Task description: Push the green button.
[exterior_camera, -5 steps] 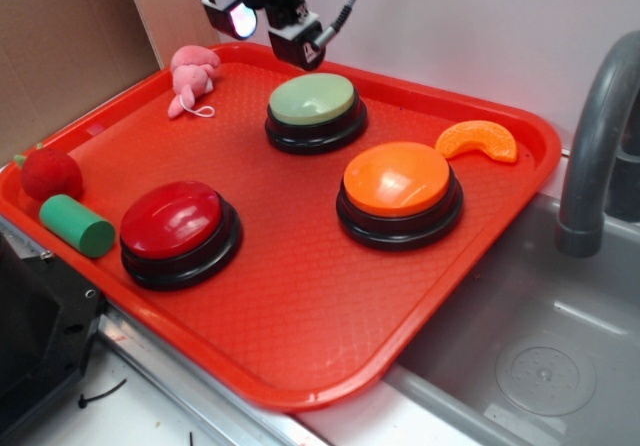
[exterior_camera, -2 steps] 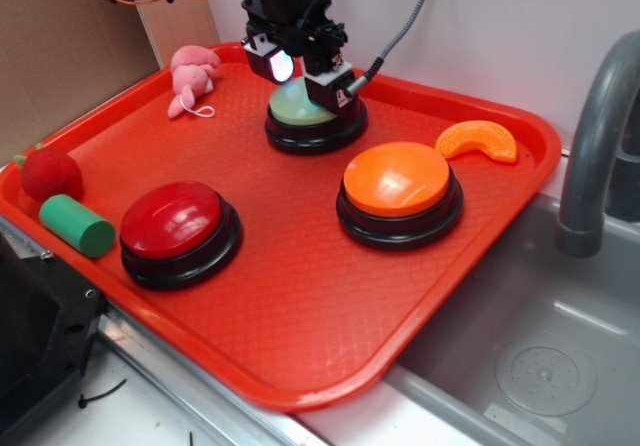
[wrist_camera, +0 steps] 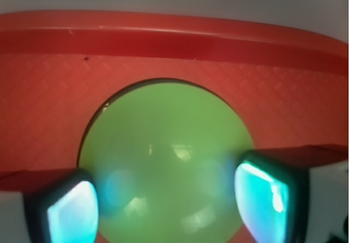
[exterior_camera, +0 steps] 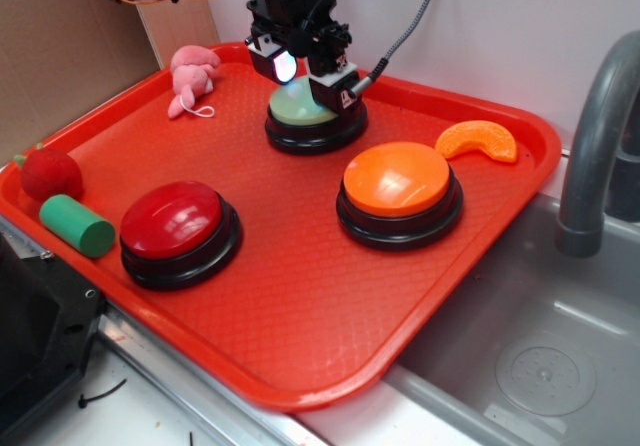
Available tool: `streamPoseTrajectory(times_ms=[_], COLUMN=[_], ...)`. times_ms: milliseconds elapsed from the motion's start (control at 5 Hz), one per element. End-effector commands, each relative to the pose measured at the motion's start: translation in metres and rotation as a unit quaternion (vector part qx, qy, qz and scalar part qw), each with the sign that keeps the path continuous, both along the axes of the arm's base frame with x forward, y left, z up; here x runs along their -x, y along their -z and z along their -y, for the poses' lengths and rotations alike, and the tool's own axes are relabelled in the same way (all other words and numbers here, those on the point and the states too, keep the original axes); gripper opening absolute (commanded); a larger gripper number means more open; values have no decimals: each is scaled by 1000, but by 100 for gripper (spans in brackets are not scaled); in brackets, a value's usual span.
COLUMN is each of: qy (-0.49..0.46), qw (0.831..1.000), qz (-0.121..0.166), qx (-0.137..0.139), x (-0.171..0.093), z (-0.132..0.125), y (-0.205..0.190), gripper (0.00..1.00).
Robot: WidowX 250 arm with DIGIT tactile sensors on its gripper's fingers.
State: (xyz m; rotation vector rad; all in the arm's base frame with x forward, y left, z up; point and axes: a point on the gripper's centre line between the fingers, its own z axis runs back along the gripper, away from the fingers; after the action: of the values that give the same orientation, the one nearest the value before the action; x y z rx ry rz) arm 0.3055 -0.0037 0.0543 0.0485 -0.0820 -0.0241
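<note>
Exterior view: the gripper (exterior_camera: 300, 74) sits low over the green button (exterior_camera: 300, 109), which lies directly beneath it at the far side of the red tray (exterior_camera: 300, 336); the orange button (exterior_camera: 397, 179) lies nearer the camera and to one side, the red button (exterior_camera: 172, 219) nearer still. Wrist view: the green button (wrist_camera: 166, 161) fills the space under the gripper (wrist_camera: 170, 199), whose fingers (wrist_camera: 267, 196) stand wide apart, one at each side of the dome; whether they touch it I cannot tell.

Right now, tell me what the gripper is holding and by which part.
Nothing is held. The gripper is open, its fingers spread either side above the dome of the green button, on the red tray. No finger is clamped on it.
</note>
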Motion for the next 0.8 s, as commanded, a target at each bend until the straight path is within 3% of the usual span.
streamPoseTrajectory(times_ms=[0,600], qy=[14,-4], qw=[999,998], qz=[49,61], qx=[-3,1], x=[-1,9], z=[-9,-11], y=[-56,-76], gripper=[100,100])
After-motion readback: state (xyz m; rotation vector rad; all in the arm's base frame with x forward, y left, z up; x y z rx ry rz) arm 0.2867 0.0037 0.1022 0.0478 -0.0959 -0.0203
